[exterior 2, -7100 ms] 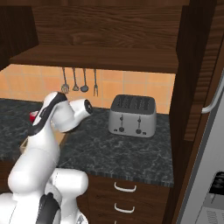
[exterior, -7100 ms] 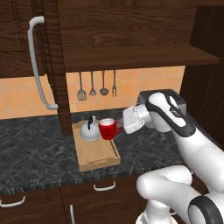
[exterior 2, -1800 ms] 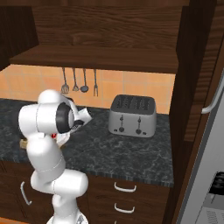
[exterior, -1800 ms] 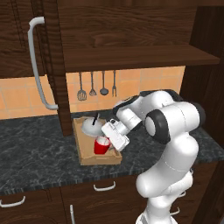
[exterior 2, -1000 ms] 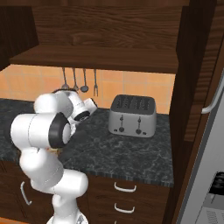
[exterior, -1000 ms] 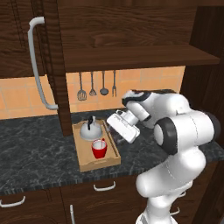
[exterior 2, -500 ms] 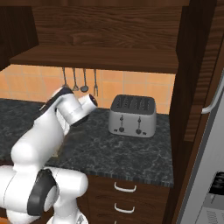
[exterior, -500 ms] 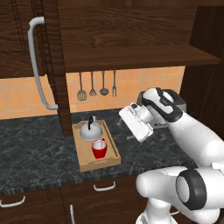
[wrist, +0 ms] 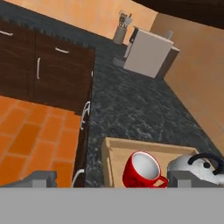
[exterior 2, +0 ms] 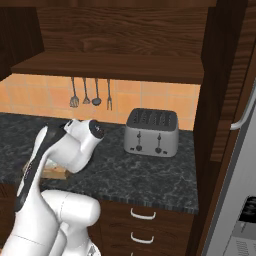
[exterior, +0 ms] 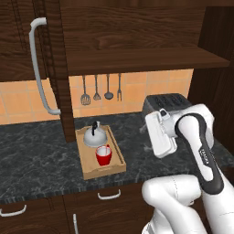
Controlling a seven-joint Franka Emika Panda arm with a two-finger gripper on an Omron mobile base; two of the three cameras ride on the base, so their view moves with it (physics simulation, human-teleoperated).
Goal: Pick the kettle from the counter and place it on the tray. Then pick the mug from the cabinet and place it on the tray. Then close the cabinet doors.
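The wooden tray lies on the dark marbled counter. The silver kettle sits at the tray's far end, and the red mug stands upright in front of it, handle toward the kettle. In the hand view the mug and kettle sit side by side on the tray. My gripper is open and empty, up and to the right of the tray, touching nothing. The left cabinet door stands open beside the cabinet shelf.
A silver toaster stands on the counter behind my arm. Utensils hang on the tiled wall. Lower drawers with silver pulls run under the counter. A dark door panel stands at the right.
My gripper has let go of the mug, which now stands on the tray. The hand has pulled back to the right, away from the tray, and stays open.
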